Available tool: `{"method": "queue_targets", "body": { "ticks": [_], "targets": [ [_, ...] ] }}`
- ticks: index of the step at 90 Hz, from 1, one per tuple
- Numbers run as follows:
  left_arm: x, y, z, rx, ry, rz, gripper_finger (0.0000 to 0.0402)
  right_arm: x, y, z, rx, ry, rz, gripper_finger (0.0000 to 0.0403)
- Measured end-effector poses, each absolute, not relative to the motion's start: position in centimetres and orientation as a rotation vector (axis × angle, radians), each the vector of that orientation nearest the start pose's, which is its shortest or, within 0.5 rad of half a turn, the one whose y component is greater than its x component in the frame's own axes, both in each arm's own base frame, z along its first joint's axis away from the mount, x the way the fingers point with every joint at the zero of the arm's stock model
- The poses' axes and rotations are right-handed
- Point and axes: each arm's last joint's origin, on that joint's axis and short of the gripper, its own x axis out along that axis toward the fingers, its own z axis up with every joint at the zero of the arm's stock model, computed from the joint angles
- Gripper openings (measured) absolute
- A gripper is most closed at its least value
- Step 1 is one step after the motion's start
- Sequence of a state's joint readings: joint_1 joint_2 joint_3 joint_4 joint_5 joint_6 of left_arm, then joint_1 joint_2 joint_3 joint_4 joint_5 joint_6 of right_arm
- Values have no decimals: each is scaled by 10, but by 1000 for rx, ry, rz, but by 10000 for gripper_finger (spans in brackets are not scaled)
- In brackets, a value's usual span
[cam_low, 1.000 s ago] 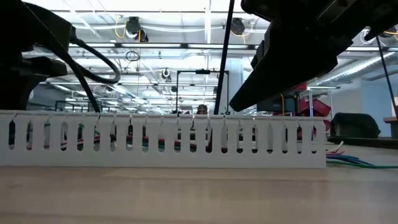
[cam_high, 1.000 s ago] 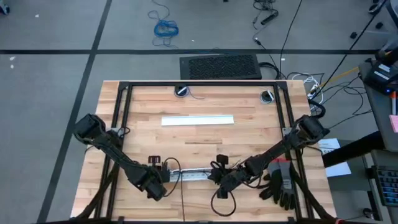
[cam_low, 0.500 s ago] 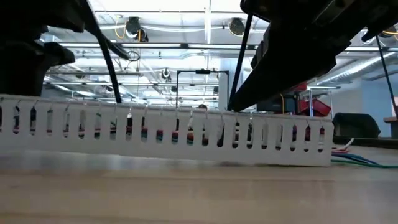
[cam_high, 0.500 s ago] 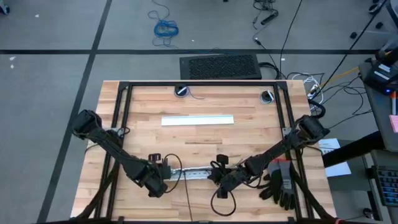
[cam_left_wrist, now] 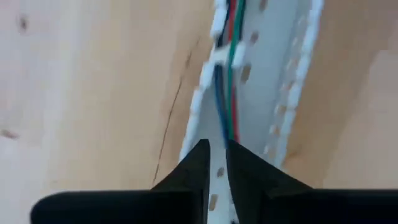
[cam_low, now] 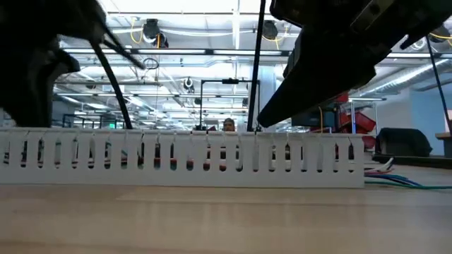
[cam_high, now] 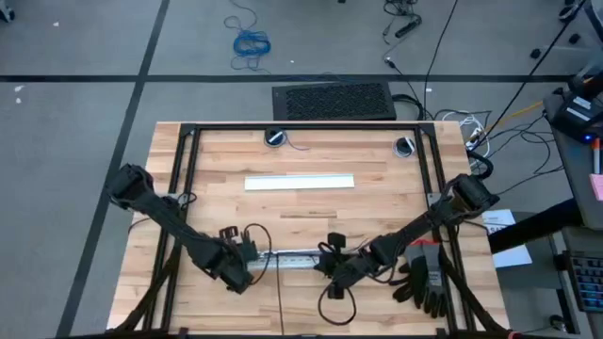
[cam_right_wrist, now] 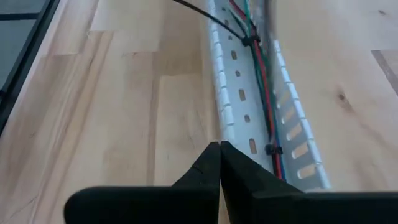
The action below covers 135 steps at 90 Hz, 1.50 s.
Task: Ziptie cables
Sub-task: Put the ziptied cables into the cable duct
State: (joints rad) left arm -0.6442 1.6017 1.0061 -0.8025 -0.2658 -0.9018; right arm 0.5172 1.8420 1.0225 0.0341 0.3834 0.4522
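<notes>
Currently | cables (cam_right_wrist: 264, 93) laid in slotted strip (cam_right_wrist: 261, 118) near desk's front edge | left gripper (cam_left_wrist: 214, 163) nearly closed, right gripper (cam_right_wrist: 220, 163) closed, both empty | risk: strip dragged, wires pulled out

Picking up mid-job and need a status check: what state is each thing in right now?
Cables: lying inside the near slotted strip, tied.
Zipties: cinched around the cables.
Near slotted strip: flat on the table, open side up.
Far plain strip: untouched.
Left gripper: jaws almost shut.
Right gripper: jaws shut, empty.

Wooden table (cam_high: 301, 202) with a white slotted strip, a plain white strip and black gloves (cam_high: 424, 281).
</notes>
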Motion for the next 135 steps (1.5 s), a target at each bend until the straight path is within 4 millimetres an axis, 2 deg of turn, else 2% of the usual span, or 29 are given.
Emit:
{"method": "queue_targets", "body": {
  "ticks": [24, 74, 82, 95, 115, 135],
  "targets": [
    [238, -158, 182, -201, 1239, 280, 85, 325, 174, 153, 97, 722, -16, 0],
    [248, -163, 156, -195, 1313, 295, 85, 325, 174, 153, 97, 723, -15, 0],
    [247, -163, 155, -192, 1321, 295, 69, 325, 174, 153, 96, 723, -15, 0],
    [245, -163, 153, -199, 1358, 281, 9, 325, 174, 153, 97, 723, -15, 0],
    [247, -164, 156, -188, 1345, 277, 3, 325, 174, 153, 108, 727, -12, 0],
    [257, -171, 174, -164, 1302, 235, 1, 327, 172, 152, 124, 736, -4, 0]
  ]
}}
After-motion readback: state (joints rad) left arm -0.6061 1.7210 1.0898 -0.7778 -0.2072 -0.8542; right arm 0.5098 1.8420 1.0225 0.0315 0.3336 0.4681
